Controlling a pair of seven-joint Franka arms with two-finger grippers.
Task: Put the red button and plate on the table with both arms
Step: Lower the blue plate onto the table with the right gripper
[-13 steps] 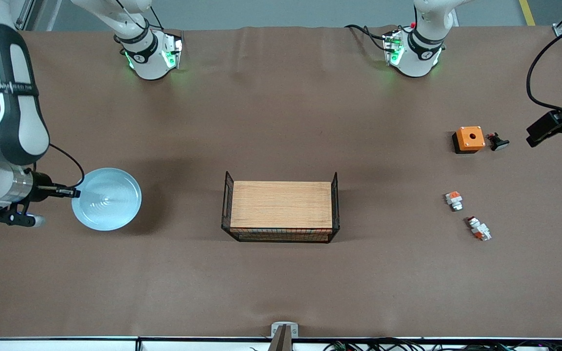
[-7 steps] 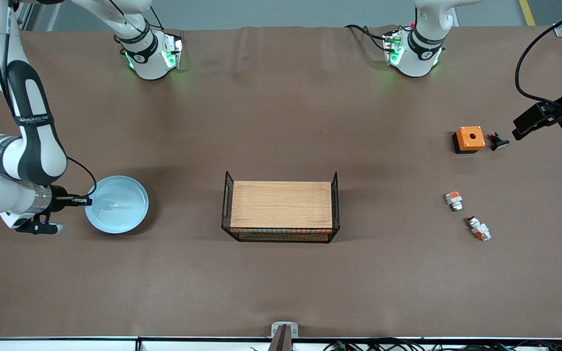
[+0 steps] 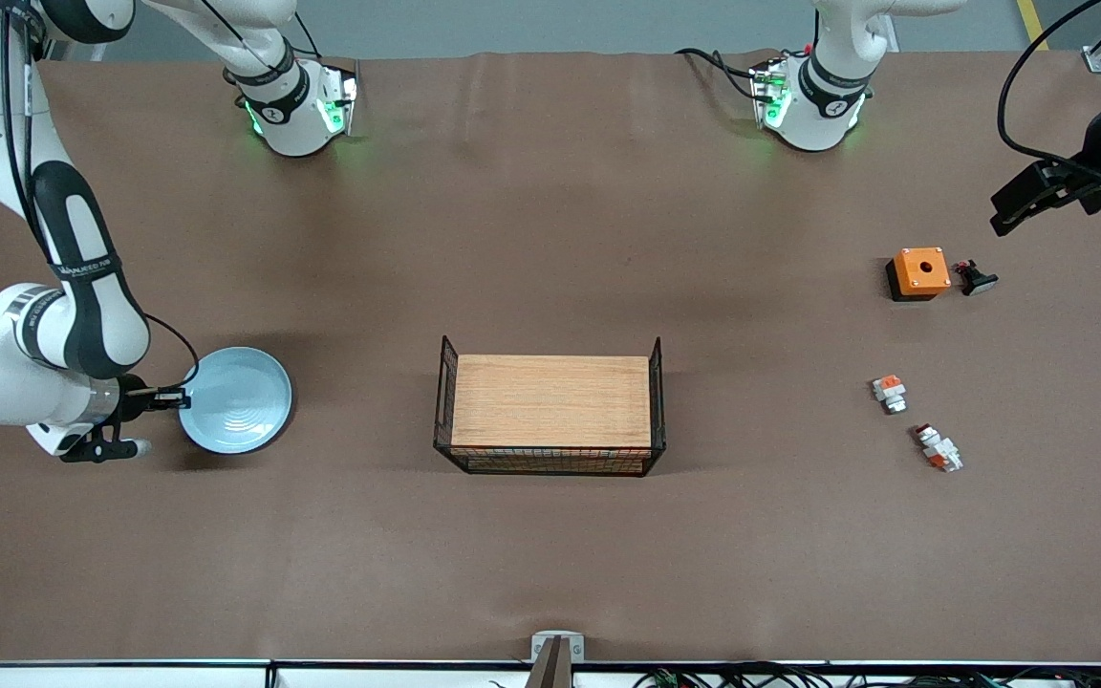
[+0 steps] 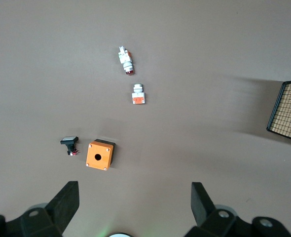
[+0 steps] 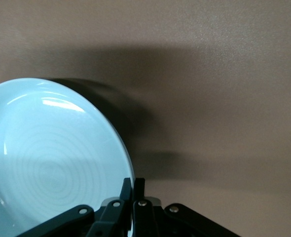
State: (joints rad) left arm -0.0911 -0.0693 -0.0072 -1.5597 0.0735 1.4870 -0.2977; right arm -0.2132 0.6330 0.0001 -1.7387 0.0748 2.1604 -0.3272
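Right gripper [image 3: 176,397] pinches plate [image 3: 237,399] rim; left gripper [image 4: 134,207] (fingers spread) hangs above orange box [image 4: 99,154].

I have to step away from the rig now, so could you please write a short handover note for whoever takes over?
Right gripper: shut on the rim of the plate, low over the table at the right arm's end; whether the plate rests on the cloth cannot be told.
Left gripper: open, empty, in the air at the left arm's end, near the orange box.
Red button: lying on the table, beside the orange box.
Done: plate brought down almost to the table.
Left: release the plate; check the button's spot.
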